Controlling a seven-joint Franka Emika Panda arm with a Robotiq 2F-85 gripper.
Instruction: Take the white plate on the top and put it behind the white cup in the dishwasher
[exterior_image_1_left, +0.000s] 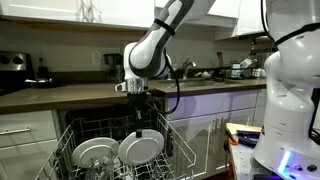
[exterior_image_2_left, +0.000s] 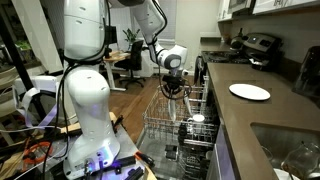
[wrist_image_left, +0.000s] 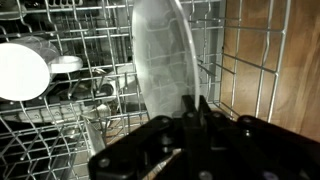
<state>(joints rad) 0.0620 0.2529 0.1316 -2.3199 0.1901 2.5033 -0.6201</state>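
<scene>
a robot arm (exterior_image_1_left: 160, 35) reaches down into the open dishwasher (exterior_image_1_left: 178, 135) under the front edge of the bench (exterior_image_1_left: 60, 95), its pincer (exterior_image_1_left: 140, 118) clamped on the top rim of the white plate (exterior_image_1_left: 140, 148). the plate stands on edge among the tines of the white wire rack (exterior_image_2_left: 160, 125), which sits out in front of the bench edge. in the wrist view the pincer (wrist_image_left: 195, 103) grips the plate (wrist_image_left: 160, 60) from above, a finger against each face of the rim and wire tines on both sides. just beside the plate in an exterior view, another white plate (exterior_image_1_left: 93, 153) also stands upright in the rack, on the side towards the bench's far end where a stove knob panel shows. the white cup (exterior_image_2_left: 197, 119) sits in the rack in an exterior view, lower in the picture and nearer the camera than the pincer (exterior_image_2_left: 176, 93); whether the plate lines up directly behind it cannot be told. a third white plate (exterior_image_2_left: 249, 92) lies flat on the bench, near its front edge and above the dishwasher.
</scene>
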